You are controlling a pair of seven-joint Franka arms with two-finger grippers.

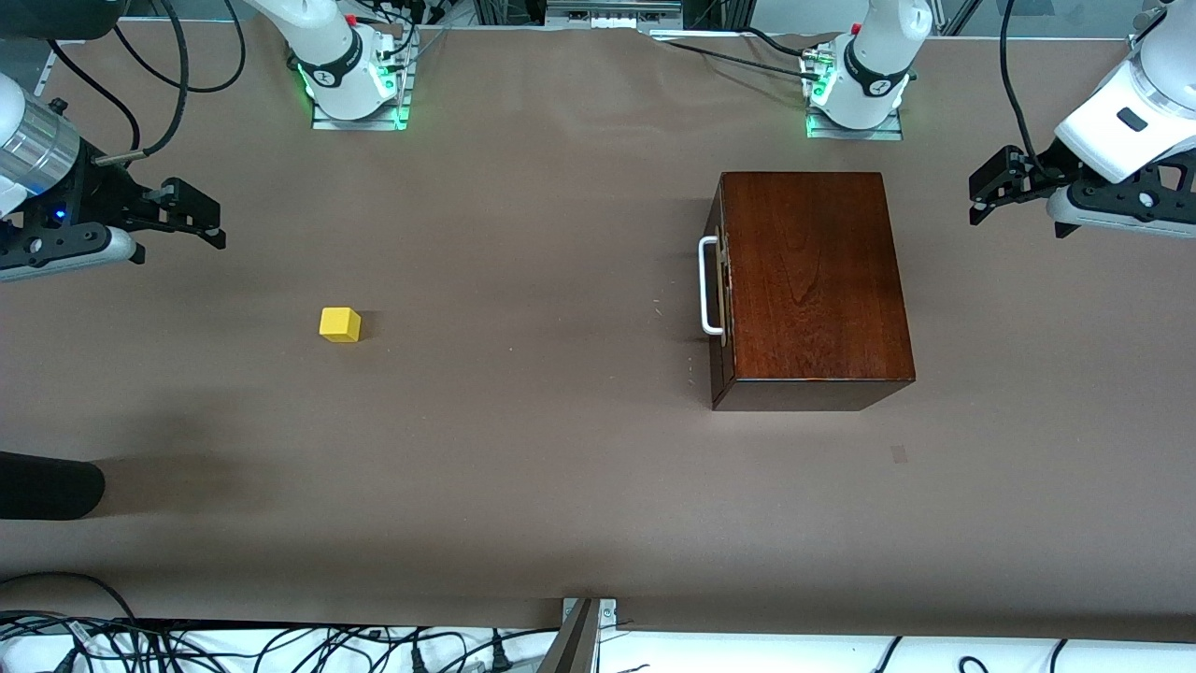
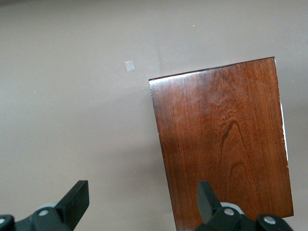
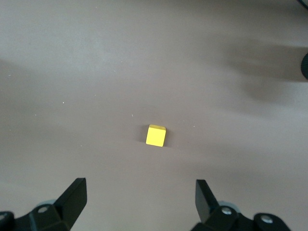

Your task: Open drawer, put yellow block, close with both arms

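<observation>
The mahogany box (image 1: 811, 280) stands toward the left arm's end of the table, its drawer (image 1: 719, 285) shut flush, with the white U-shaped handle (image 1: 707, 285) facing the table's middle. The yellow block (image 1: 339, 324) lies alone on the brown table toward the right arm's end. My left gripper (image 1: 979, 199) hangs open in the air at the table's end, apart from the box (image 2: 224, 139). My right gripper (image 1: 217, 229) hangs open above the table's other end; its wrist view shows the block (image 3: 156, 135) on the bare cloth, apart from its fingers (image 3: 72, 199).
The two arm bases (image 1: 355, 79) (image 1: 855, 89) stand along the table's edge farthest from the front camera. A dark rounded object (image 1: 47, 486) juts in at the right arm's end, nearer the front camera. A small pale mark (image 1: 899, 454) lies on the cloth near the box.
</observation>
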